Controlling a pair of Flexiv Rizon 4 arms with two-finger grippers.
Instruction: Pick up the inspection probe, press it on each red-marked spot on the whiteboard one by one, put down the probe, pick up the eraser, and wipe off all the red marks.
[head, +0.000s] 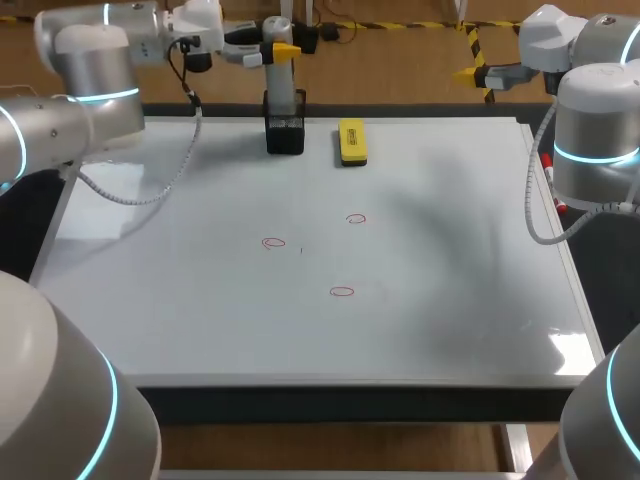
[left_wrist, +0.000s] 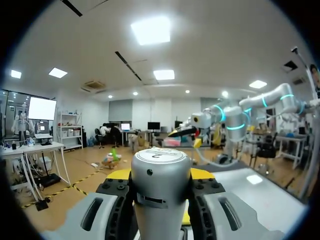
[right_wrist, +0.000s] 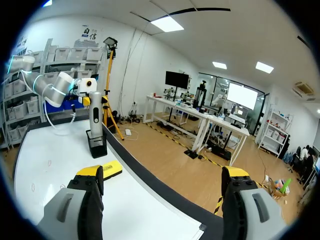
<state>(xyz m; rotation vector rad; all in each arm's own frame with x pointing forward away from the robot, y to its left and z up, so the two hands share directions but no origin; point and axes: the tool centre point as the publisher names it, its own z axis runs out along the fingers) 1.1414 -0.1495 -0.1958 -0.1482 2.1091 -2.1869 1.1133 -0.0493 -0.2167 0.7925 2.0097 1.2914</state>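
Off-task stuff I can see: a black holder (head: 285, 135) at the table's (head: 350, 400) far edge, and a small red thing (head: 559, 207) on its right side, can't tell what.

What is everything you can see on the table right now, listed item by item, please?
whiteboard: one, white, lying flat over the table top
red marks: three, red outlined ovals, mid-board; the other two are at and
inspection probe: one, silver, upright in the holder at the far edge
holder: one, black, far edge, beside the eraser
eraser: one, yellow, flat on the board near the far edge
left arm: one, silver-white, reaching along the far edge
left tool: one, yellow-tipped, closed on the probe's upper part
right arm: one, silver-white, at the board's right edge
right tool: one, yellow-tipped, open and empty, raised off the board
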